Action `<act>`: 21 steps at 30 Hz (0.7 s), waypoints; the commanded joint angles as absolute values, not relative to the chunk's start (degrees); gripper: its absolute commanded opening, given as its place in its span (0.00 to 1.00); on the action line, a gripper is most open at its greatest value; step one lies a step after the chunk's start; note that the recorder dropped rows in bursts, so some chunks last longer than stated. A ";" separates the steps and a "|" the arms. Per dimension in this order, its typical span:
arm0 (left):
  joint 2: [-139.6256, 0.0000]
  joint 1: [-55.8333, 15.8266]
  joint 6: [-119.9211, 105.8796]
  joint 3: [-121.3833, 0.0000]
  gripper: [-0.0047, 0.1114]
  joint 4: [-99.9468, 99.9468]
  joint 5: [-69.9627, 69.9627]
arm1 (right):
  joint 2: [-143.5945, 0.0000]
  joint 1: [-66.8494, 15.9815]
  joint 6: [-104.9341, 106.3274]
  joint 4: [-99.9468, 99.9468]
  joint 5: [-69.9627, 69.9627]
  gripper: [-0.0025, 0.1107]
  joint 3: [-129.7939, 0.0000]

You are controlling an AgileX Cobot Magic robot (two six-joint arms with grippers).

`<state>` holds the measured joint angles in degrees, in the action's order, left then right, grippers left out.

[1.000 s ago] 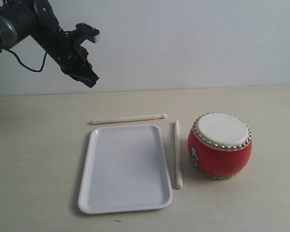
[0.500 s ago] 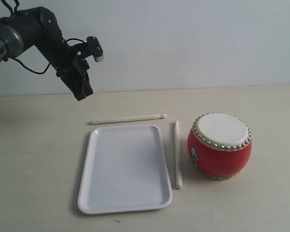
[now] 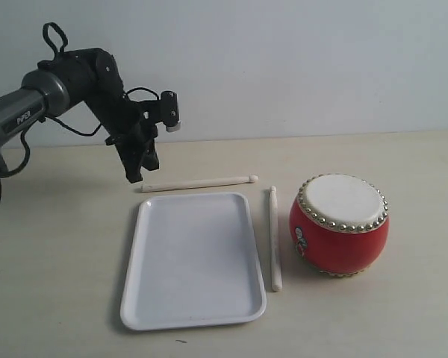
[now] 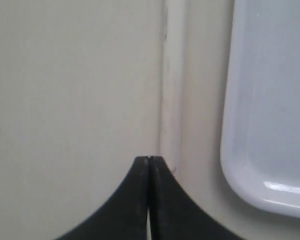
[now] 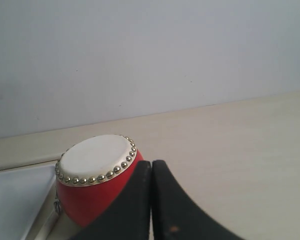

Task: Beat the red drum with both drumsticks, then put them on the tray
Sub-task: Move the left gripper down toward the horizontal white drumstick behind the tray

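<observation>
**Percussion set, laid out**

Glossy red drum, brass-studded cream skin, stood right of flat white round-cornered tray. Slim pale drumstick lay between them. Second drumstick lay along tray's far rim, beside closed, empty left gripper. Right gripper closed, empty. Open bench around.

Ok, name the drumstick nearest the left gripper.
The drumstick along the tray's far edge: the left gripper hangs shut at its plain end. The other drumstick lies between tray and drum.
</observation>
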<state>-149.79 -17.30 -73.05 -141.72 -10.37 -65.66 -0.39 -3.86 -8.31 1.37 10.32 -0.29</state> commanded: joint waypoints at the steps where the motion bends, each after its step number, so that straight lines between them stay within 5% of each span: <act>1: -149.73 -19.64 -73.25 -141.97 0.04 -6.46 -63.28 | 0.00 -3.54 -8.09 1.38 10.12 0.02 0.00; 15: -150.61 -20.66 -74.60 -142.10 0.04 -11.36 -69.85 | 0.00 -3.54 -8.09 1.38 10.12 0.02 0.00; 21: -150.61 -20.66 -74.58 -142.10 0.04 -11.75 -58.59 | 0.00 -3.54 -8.09 1.38 10.12 0.02 0.00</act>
<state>-150.86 -20.61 -74.58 -141.72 -10.42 -62.00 -0.39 -3.86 -8.31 1.37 10.32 -0.29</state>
